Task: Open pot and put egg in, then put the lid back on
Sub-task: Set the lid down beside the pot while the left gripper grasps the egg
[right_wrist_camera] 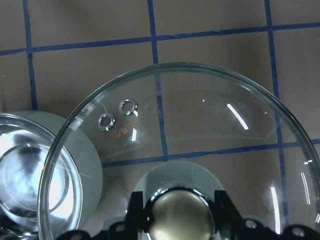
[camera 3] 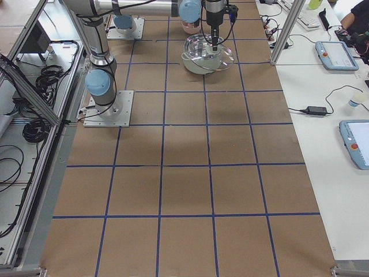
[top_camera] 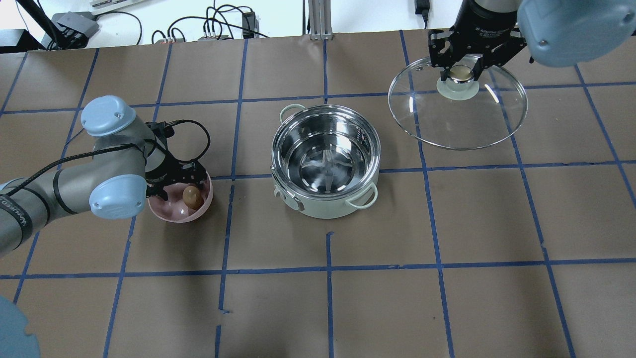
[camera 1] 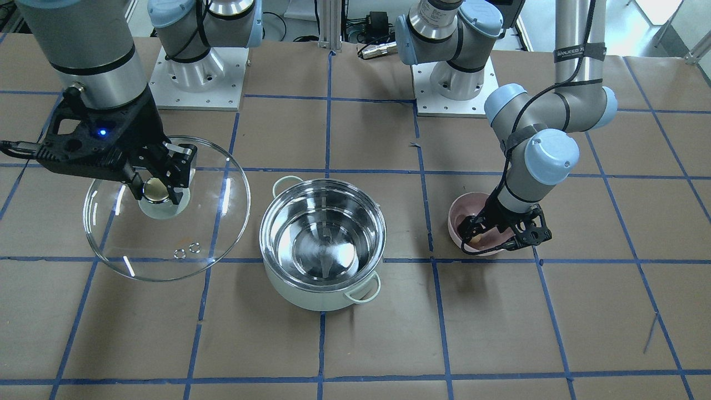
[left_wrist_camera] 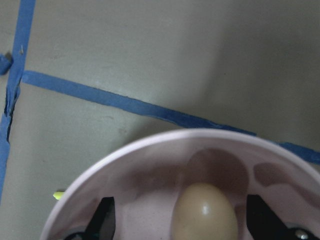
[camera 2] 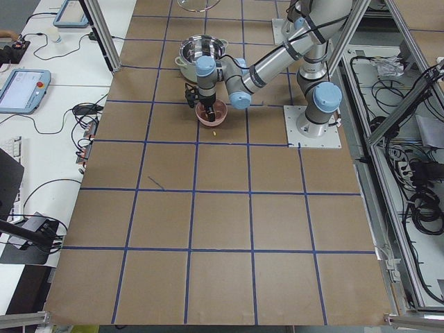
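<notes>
The mint-green pot (top_camera: 323, 209) stands uncovered at the table's middle, its steel inside empty (camera 1: 311, 294). My right gripper (top_camera: 461, 73) is shut on the gold knob of the glass lid (top_camera: 462, 119) and holds it above the table beside the pot, also seen in the front view (camera 1: 166, 233) and the right wrist view (right_wrist_camera: 200, 130). The tan egg (top_camera: 191, 196) lies in the pink bowl (top_camera: 171, 211). My left gripper (left_wrist_camera: 182, 220) is down in the bowl, open, with a finger (left_wrist_camera: 102, 220) on each side of the egg (left_wrist_camera: 205, 212).
The robot bases (camera 1: 197, 72) stand at the table's far side in the front view. A small yellow-green scrap (left_wrist_camera: 59, 195) lies on the brown paper just outside the bowl. Blue tape lines cross the table.
</notes>
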Robot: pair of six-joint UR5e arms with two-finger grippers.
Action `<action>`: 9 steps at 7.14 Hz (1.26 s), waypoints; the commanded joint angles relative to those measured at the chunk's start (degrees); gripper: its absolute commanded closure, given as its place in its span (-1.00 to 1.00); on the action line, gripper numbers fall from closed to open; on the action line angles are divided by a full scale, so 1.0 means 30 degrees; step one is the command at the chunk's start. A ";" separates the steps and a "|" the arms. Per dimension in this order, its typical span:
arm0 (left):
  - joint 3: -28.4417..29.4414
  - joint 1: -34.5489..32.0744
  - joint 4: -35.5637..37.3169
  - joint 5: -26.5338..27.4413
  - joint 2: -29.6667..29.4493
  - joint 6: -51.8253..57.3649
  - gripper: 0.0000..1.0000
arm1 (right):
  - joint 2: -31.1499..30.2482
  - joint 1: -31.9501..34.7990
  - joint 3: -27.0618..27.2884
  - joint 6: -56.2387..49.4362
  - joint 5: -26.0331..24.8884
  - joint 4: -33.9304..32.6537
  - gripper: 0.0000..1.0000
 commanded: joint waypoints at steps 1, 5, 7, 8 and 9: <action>-0.0030 -0.0079 -0.0059 -0.0059 -0.0065 0.0035 -0.86 | -0.0024 -0.0096 0.0296 -0.0131 0.0134 -0.0090 0.28; -0.0031 -0.0079 -0.0118 -0.0030 -0.0065 0.0153 -0.51 | 0.0005 -0.0125 0.0354 -0.0305 0.0019 -0.0091 0.28; -0.0001 -0.0079 -0.0147 -0.0059 -0.0065 0.0182 -0.51 | 0.0034 -0.0444 0.0470 -0.1265 -0.0098 -0.0120 0.29; -0.0030 -0.0079 -0.0148 -0.0059 -0.0036 0.0182 -0.49 | 0.0005 -0.1085 0.0529 -0.1709 0.0076 -0.0033 0.29; -0.0030 -0.0079 -0.0148 -0.0059 -0.0036 0.0182 -0.28 | -0.0024 -0.1439 0.0617 -0.1742 0.0164 0.0084 0.29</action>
